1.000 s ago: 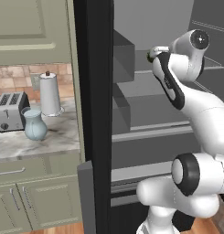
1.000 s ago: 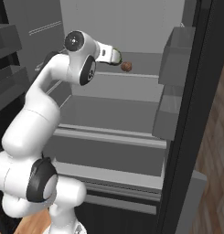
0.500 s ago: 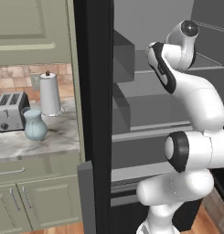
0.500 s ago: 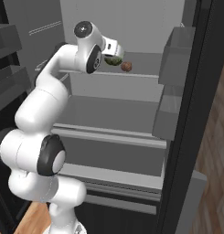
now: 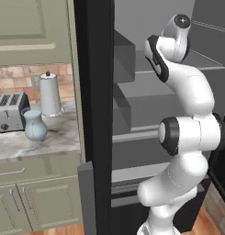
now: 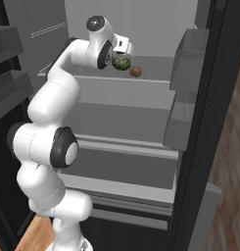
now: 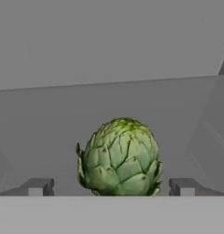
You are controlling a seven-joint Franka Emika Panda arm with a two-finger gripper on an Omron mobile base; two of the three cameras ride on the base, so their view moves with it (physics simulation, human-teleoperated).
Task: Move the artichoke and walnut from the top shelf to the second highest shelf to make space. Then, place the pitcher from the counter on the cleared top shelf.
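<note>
The leafy green artichoke (image 6: 121,62) rests on the thin-edged top shelf (image 6: 156,66) of the open fridge. The small brown walnut (image 6: 135,71) lies just to its right. My gripper (image 6: 122,53) hangs right at the artichoke. In the hand view the artichoke (image 7: 120,157) stands between the two fingertips (image 7: 38,187) of my open gripper (image 7: 110,188), with a gap on each side. The second highest shelf (image 6: 126,146), with its thick pale lip, lies below. The pale blue pitcher (image 5: 35,125) stands on the marbled counter (image 5: 45,146), left of the fridge.
A white paper-towel roll (image 5: 49,94) and a toaster (image 5: 10,111) stand behind the pitcher. The dark fridge door edge (image 5: 93,114) rises between counter and shelves. Grey door bins (image 6: 187,54) hang at the right of the fridge opening.
The arm has risen and straightened, carrying the hand forward along the top shelf up to the artichoke. The jaws stayed open. Artichoke, walnut and pitcher have not moved.
</note>
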